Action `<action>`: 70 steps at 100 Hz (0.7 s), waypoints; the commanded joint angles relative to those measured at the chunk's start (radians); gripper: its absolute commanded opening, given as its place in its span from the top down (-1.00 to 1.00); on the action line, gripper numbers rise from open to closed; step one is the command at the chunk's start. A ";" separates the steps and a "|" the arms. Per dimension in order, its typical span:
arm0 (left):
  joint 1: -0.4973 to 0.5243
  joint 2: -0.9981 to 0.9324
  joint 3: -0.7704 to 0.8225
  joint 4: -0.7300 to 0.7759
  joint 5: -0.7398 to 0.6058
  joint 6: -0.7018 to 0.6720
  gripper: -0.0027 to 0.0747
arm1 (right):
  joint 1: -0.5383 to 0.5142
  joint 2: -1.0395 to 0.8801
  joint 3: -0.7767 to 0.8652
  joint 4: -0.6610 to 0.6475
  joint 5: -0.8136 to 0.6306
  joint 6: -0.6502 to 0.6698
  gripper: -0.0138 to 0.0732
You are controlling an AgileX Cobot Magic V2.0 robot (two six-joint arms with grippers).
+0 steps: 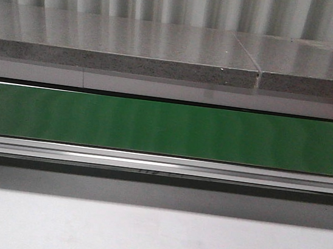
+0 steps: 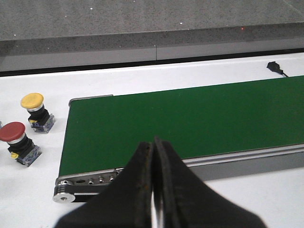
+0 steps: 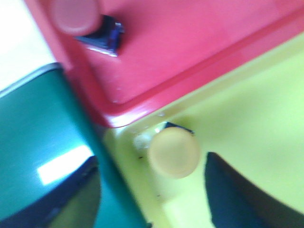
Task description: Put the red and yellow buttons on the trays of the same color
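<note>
In the left wrist view a yellow button [image 2: 33,102] and a red button [image 2: 13,133] stand on the white table beside the end of the green conveyor belt [image 2: 190,118]. My left gripper [image 2: 153,142] is shut and empty over the belt's near edge. In the right wrist view, a yellow button [image 3: 174,152] stands in the corner of the yellow tray [image 3: 251,123], and a red button [image 3: 76,16] stands in the red tray [image 3: 190,42]. My right gripper [image 3: 152,183] is open just above the yellow button, not touching it. The front view shows no gripper.
The green belt [image 1: 166,127] with its metal rail [image 1: 161,164] spans the front view, a grey stone ledge [image 1: 121,45] behind it. A black plug [image 2: 274,67] lies on the white table beyond the belt. The belt's end [image 3: 38,142] borders both trays.
</note>
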 commanded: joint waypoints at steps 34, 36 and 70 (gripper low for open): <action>-0.007 0.011 -0.026 -0.013 -0.072 0.001 0.98 | 0.240 -0.159 -0.001 -0.001 0.007 -0.088 0.84; -0.007 0.011 -0.026 -0.013 -0.072 0.001 0.98 | 0.249 -0.162 0.001 -0.001 0.007 -0.096 0.84; -0.007 0.011 -0.026 -0.013 -0.072 0.001 0.98 | 0.464 -0.233 0.088 -0.002 -0.030 -0.216 0.84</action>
